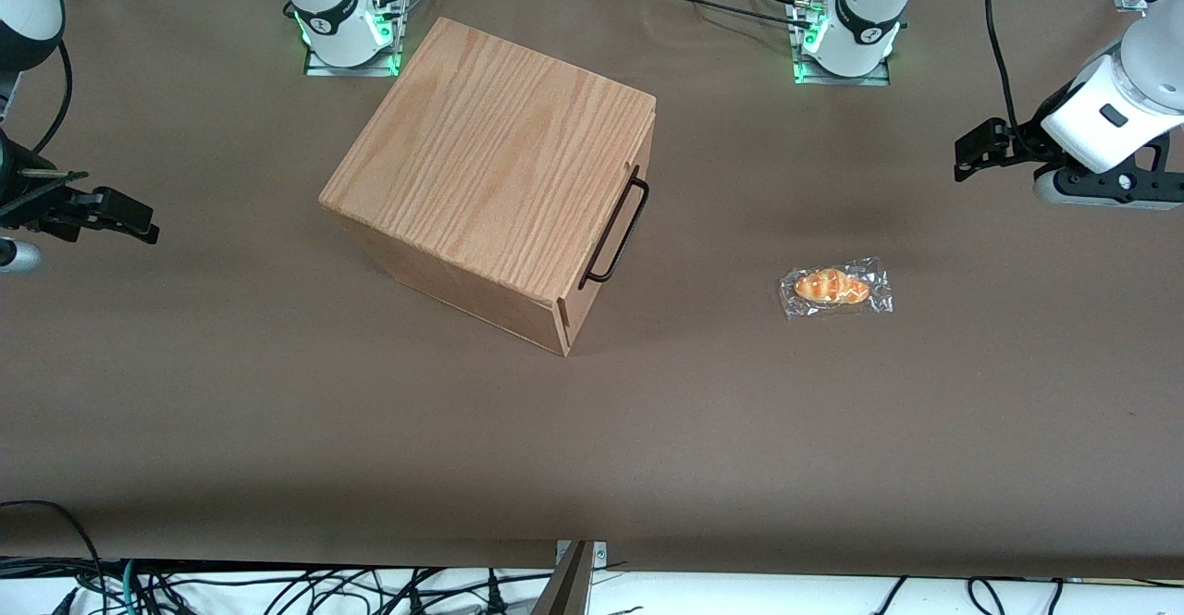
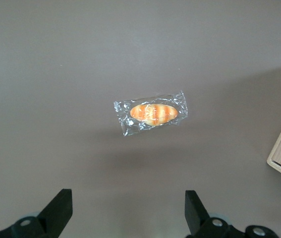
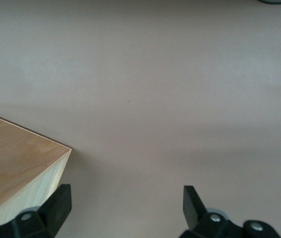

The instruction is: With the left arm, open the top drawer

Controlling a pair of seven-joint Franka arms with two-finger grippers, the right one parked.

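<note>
One wooden box (image 1: 499, 171) sits on the brown surface (image 1: 277, 430) with its top drawer (image 1: 618, 227) closed, black wire handle (image 1: 618, 225) sticking out. Well apart, toward the working arm's end, the left arm's (image 1: 1124, 79) gripper (image 2: 128, 208) hovers with fingers (image 2: 58, 208) spread, above a wrapped bread roll (image 2: 151, 113)

Top drawer (image 1: 618, 227) sitting shut in the oak box, black wire handle (image 1: 618, 229) across its front, left arm (image 1: 1115, 102) hovering well apart, tool (image 2: 128, 213) gaping wide
</note>
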